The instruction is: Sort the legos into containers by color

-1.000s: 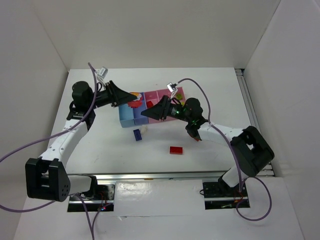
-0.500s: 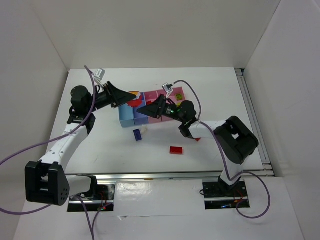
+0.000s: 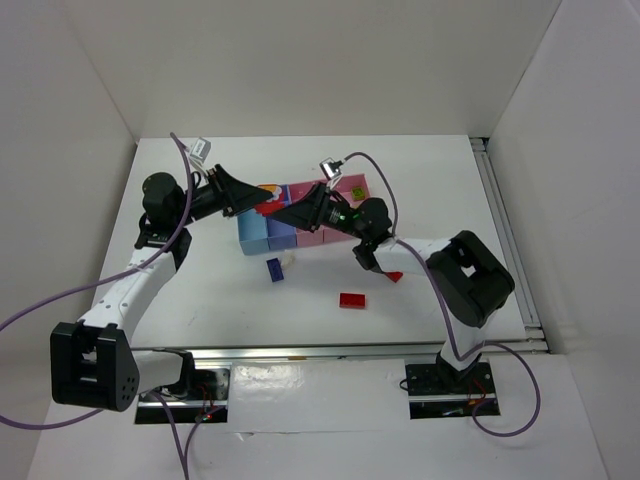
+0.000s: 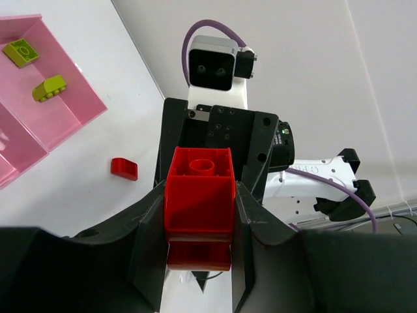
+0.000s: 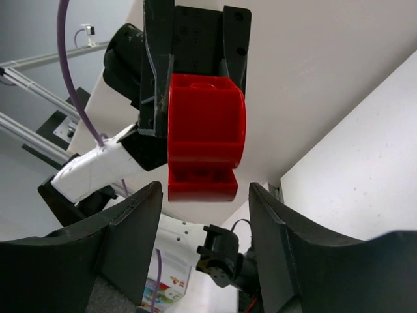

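White table under both my arms. The containers sit mid-table in a joined row: light blue at the left end, then darker blue, then pink.

My left pincer hangs over the left part of the row. It is clamped on a red lego, with a finger pressed against each side and the stud end facing out.

My right pincer points at it nose to nose. Its fingers are spread apart with the red lego in the gap between them. Can't tell for sure, but no contact seen.

Loose on the table:
- flat red lego, toward the near edge
- second red lego, by my right forearm
- dark blue lego, just in front of the containers
- whitish lego, just beside the dark blue one

Two lime green legos lie in the wide pink bin.
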`<move>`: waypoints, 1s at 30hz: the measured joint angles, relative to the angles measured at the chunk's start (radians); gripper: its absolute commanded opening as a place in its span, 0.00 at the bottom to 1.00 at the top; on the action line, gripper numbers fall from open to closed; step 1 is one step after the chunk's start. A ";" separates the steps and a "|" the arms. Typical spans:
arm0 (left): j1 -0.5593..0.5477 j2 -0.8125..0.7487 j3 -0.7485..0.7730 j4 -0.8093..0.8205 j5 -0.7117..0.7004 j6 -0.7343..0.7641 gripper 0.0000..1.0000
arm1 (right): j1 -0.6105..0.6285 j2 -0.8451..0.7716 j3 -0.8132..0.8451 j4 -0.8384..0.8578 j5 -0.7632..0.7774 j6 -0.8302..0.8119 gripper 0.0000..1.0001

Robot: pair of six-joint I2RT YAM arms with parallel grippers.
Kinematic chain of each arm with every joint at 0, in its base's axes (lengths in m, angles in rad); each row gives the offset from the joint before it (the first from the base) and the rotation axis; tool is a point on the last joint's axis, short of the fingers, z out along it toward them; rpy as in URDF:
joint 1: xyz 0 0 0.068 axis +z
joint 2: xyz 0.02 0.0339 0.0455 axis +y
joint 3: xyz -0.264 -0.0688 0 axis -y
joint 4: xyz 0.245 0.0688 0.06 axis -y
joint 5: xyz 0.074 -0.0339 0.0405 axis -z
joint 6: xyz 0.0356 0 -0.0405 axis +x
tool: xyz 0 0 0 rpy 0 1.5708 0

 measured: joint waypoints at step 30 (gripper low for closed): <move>0.005 0.000 -0.003 -0.001 0.000 0.007 0.00 | 0.005 0.060 0.073 0.019 -0.036 0.125 0.60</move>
